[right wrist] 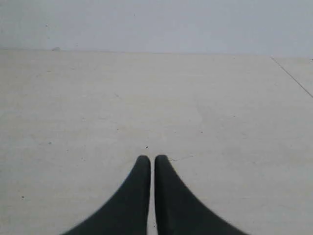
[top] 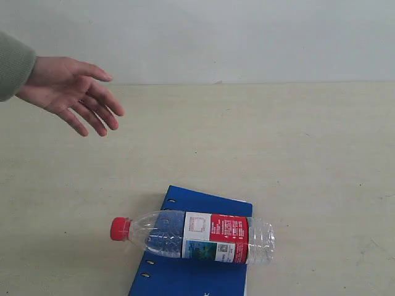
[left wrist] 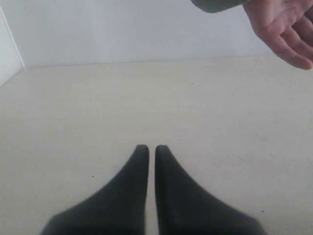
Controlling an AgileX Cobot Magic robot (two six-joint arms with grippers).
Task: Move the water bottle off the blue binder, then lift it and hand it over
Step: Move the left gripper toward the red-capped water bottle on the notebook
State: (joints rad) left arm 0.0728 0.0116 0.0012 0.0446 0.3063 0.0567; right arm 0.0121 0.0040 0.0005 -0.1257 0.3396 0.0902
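Note:
The water bottle (top: 196,237), clear with a red cap pointing left and a red, white and teal label, lies on its side across the blue binder (top: 203,203) near the front edge of the exterior view. Neither arm shows in that view. My left gripper (left wrist: 151,148) is shut over bare table with nothing between its dark fingers. My right gripper (right wrist: 152,158) is likewise shut and empty. Neither wrist view shows the bottle or the binder.
A person's open hand (top: 74,92) reaches in from the upper left with a grey-green sleeve; the same hand (left wrist: 283,29) shows in the left wrist view. The pale table (top: 278,142) meets a white wall at the back.

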